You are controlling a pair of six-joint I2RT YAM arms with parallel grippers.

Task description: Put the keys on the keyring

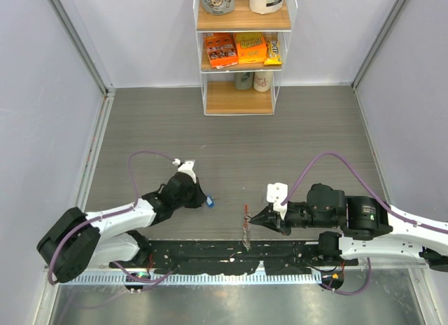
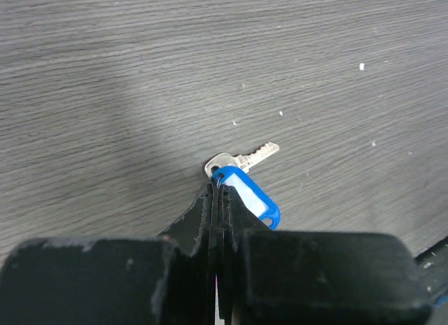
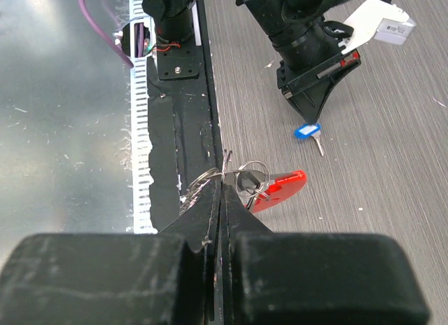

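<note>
A flat black metal rail (image 1: 210, 253) runs along the front, right by the arms' feet. Just past its edge is the keyring (image 3: 280, 188), thin silver wire rings with a long red plastic fob. The right gripper (image 3: 220, 190) has its two black fingers pressed together on the ring wire. The fob is beside the rail, and I can't tell if it rests on the grey wood-look table (image 1: 294, 129) or hangs over it.

A little farther out is the blue key (image 2: 248, 195), a tiny silver metal key with a blue plastic head. The left gripper (image 2: 215, 193) pinches the blue head with its fingers tight together, and the silver blade pokes out low over the table. The key and the ring are well apart. I can't see a green key anywhere.

I think the job now is to bring the blue key to the ring. The right arm should hold the ring steady. The left arm should go slow and aim the key's small hole at the wire end. Its grip on the head is thin, so the key could twist or slip.

I can't tell how high the ring is over the rail's edge, or if the edge could catch it. Farther back there is lots of open table, all the way to the white wire shelf (image 1: 241, 59) with snack packs by the far wall.
</note>
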